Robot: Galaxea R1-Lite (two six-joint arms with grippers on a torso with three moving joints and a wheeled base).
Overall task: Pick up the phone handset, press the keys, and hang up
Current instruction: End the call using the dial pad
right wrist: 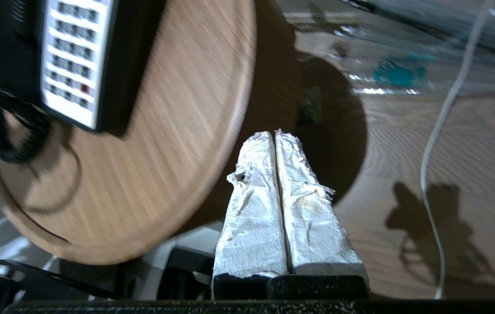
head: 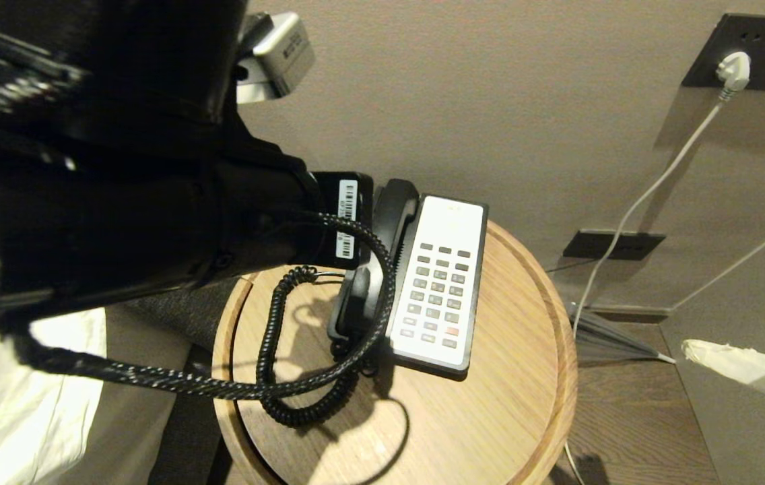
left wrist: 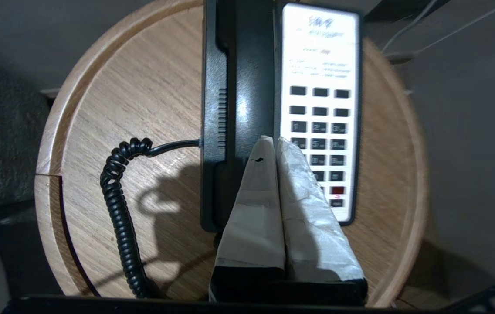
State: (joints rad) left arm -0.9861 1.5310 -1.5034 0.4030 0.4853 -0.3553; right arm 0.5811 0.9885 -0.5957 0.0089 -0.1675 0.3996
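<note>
The phone handset (head: 382,256) lies in its cradle at nine o'clock of the keys (head: 438,293), on the round tabletop (head: 510,404), so judging by that, lifting, dialling and hanging up all remain. My left fingers (left wrist: 271,146) are pressed together, holding nothing, hovering over the seam between handset and keys. My right fingers (right wrist: 273,139), also together and empty, hang off the tabletop's edge above the floor (right wrist: 469,174).
</note>
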